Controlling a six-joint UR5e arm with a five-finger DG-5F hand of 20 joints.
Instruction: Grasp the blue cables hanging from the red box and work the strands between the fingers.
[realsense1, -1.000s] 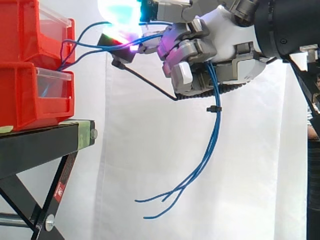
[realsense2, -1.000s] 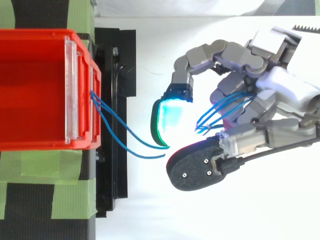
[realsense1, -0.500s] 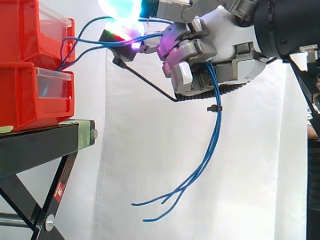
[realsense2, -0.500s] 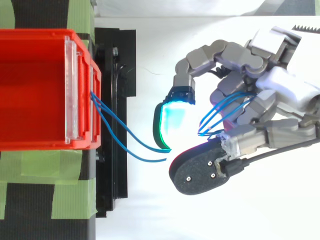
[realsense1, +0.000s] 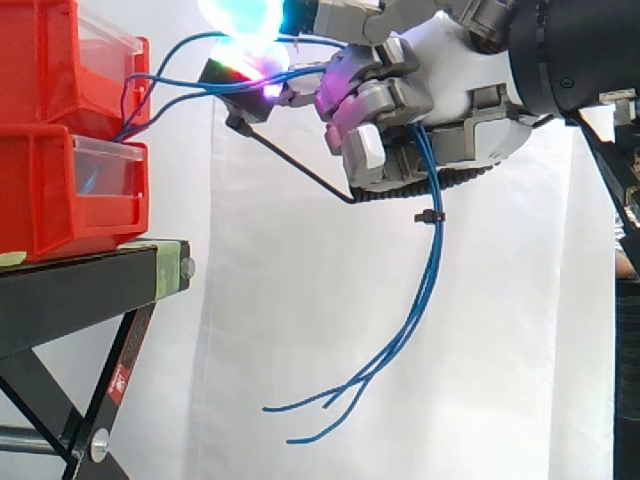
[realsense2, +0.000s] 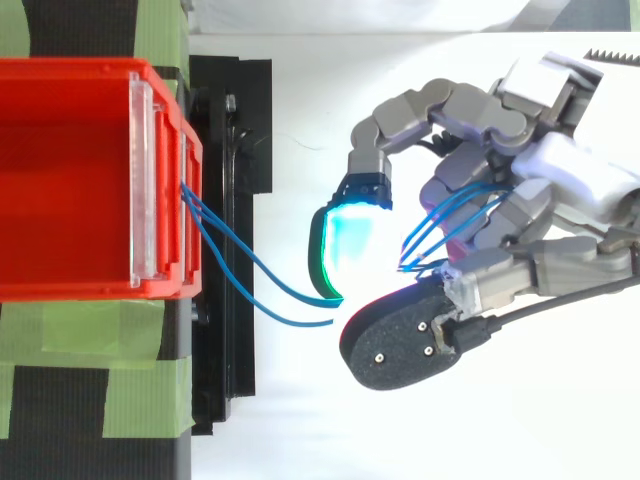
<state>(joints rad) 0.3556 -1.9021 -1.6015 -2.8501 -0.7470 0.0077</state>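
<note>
The robot hand (realsense1: 450, 70) keeps its fingers curled round the blue cables (realsense1: 434, 262), which run from the red box (realsense1: 40, 70) at 9 o'clock and dangle toward 6. Over the last second the strands and the loose ends hardly move, so I judge the hand is holding still.

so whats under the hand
Blue cables hang loose below the hand, ends free before the white curtain. Their path through its grip is covered.
</note>
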